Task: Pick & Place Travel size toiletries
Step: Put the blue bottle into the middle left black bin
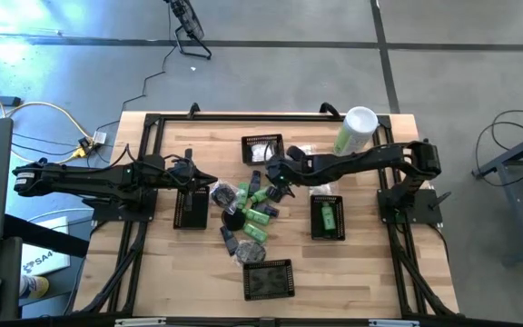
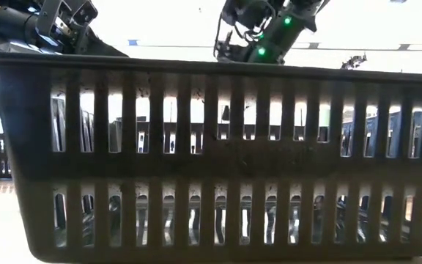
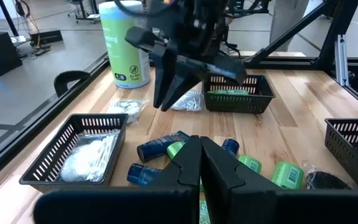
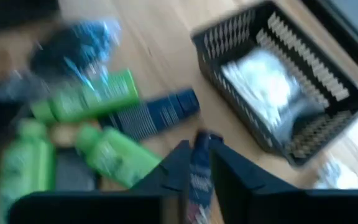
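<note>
Here we read the step as a pick from the loose pile of toiletries (image 1: 248,213) in the middle of the table (image 1: 370,272). The right gripper (image 1: 277,179) hangs over the upper edge of that pile, just beside the basket (image 1: 262,149) that holds white packets. In its wrist view the 2 fingers stand narrowly apart with a dark blue tube (image 4: 199,168) between them; we cannot tell whether the tube is gripped or only lies in the gap on the table. Green bottles (image 4: 86,96) and another dark ribbed tube (image 4: 151,115) lie close around it, some touching. The left gripper (image 1: 209,182) waits at the left edge of the pile, above a second basket (image 1: 191,210), with its fingers pressed together and holding nothing. A third basket (image 1: 327,218) on the right already contains 1 green bottle, and a fourth (image 1: 269,279) sits near the front edge. In our judgement, most items are not yet sorted. The next move calls for a firm hold on the single dark tube, a straight lift clear of the neighbouring bottles, then travel to the basket chosen for it. Which basket takes dark tubes, we cannot tell.
</note>
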Controlling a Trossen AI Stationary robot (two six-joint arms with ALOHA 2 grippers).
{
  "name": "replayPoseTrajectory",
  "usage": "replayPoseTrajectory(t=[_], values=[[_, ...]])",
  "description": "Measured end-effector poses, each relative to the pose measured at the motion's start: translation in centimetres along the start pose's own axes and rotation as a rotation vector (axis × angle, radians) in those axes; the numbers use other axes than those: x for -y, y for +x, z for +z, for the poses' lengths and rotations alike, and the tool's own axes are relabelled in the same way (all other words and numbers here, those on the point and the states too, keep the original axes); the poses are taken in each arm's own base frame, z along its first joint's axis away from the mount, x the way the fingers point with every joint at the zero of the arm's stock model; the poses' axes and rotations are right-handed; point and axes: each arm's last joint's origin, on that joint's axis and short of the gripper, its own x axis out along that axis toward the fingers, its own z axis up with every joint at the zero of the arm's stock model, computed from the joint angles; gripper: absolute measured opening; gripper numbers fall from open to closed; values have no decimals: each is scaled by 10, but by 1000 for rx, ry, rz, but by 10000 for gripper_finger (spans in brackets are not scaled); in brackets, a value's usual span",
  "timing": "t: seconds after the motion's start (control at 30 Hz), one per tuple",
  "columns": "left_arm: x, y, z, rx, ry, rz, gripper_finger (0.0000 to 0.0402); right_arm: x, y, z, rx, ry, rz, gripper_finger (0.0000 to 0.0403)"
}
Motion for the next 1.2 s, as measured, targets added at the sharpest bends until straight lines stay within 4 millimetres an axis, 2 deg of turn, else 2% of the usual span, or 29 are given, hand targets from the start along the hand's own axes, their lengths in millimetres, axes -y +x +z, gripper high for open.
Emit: replayPoseTrajectory(t=[0.17, 0.27, 0.4, 0.6, 0.7, 0.8, 1.0, 1.2], values=[[0, 0, 0, 0, 0, 0, 0, 3, -1, -12, -124, -68, -20, 137], [0, 0, 0, 0, 0, -3, 0, 1, -2, -18, -184, -120, 21, 163], [0, 0, 0, 0, 0, -3, 0, -1, -3, -18, -199, -115, 97, 171], [0, 0, 0, 0, 0, -3, 0, 7, 3, -2, -88, 106, 108, 166], [0, 0, 0, 0, 0, -3, 0, 13, 5, 3, -62, 140, 99, 174], [0, 0, 0, -1, 0, -3, 0, 16, 13, 2, -68, 151, 89, 193], [0, 0, -1, -11, 0, -3, 0, 14, 40, -8, -98, 156, 62, 242], [0, 0, -3, -26, 0, -3, 0, 21, 56, -10, -107, 251, 38, 251]])
